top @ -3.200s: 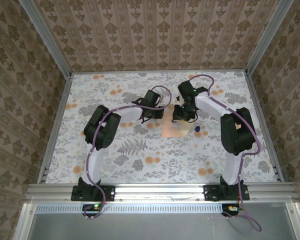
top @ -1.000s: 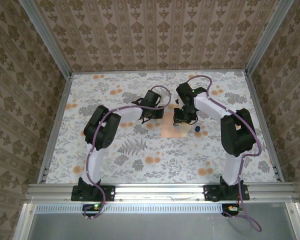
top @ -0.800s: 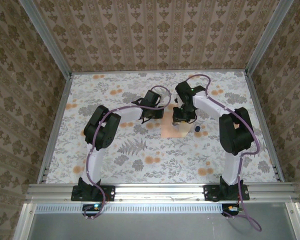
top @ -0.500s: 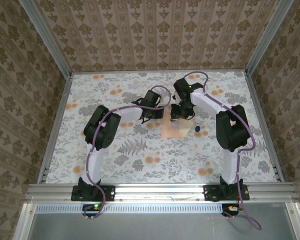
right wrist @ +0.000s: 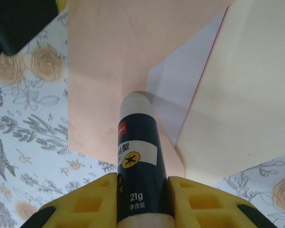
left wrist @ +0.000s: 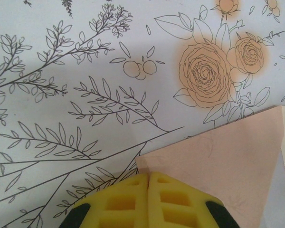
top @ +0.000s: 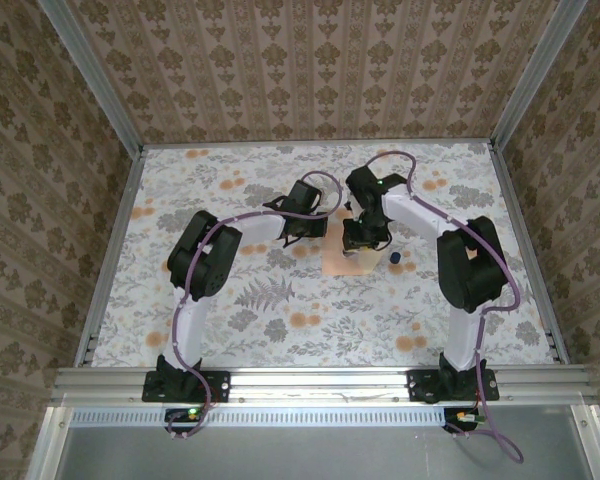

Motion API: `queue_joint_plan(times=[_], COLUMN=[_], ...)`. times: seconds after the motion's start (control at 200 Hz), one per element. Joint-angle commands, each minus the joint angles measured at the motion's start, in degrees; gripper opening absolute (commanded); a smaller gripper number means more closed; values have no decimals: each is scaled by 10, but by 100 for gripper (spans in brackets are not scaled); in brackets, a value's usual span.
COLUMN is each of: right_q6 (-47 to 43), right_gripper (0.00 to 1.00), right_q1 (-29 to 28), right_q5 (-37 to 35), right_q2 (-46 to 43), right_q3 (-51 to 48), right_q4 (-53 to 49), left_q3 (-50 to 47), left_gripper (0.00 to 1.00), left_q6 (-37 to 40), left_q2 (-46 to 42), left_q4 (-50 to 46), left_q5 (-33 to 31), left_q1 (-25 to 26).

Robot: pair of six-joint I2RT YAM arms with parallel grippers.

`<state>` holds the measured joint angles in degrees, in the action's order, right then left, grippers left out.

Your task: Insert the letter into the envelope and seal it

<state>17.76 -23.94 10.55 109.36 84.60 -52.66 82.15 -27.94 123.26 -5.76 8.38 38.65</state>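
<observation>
Right gripper (right wrist: pixel 142 184) clamps a dark blue glue stick (right wrist: pixel 137 142), its white tip touching the envelope (right wrist: pixel 104 61), smooth peach paper flat on the floral-printed table (left wrist: pixel 61 95). Beside the tip lies the letter (right wrist: pixel 179 95), pale and red-edged. Left gripper (left wrist: pixel 148 190) presses its yellow pads together at the envelope's corner. Overhead, a small blue object (top: pixel 394 258) sits just right of the envelope.

One peach envelope (right wrist: pixel 104 57), one red-bordered letter (right wrist: pixel 180 85), one glue stick (right wrist: pixel 137 156), one blue cap (top: pixel 394 258)
</observation>
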Motion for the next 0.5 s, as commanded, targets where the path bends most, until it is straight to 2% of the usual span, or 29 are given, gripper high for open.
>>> queue_joint_plan(times=[0.0,0.495], right_q6=[-2,-19], right_gripper=[3,2], right_q1=[-7,19], right_q5=[5,-24], right_q2=[-6,96], right_q3=[-22,59], right_q4=[-39,-25], left_q3=[-10,-13], left_gripper=[0,0], left_q6=[-11,-6], left_q2=[-9,-13], left_q4=[-34,-35], left_q5=[1,2], left_q1=[5,5])
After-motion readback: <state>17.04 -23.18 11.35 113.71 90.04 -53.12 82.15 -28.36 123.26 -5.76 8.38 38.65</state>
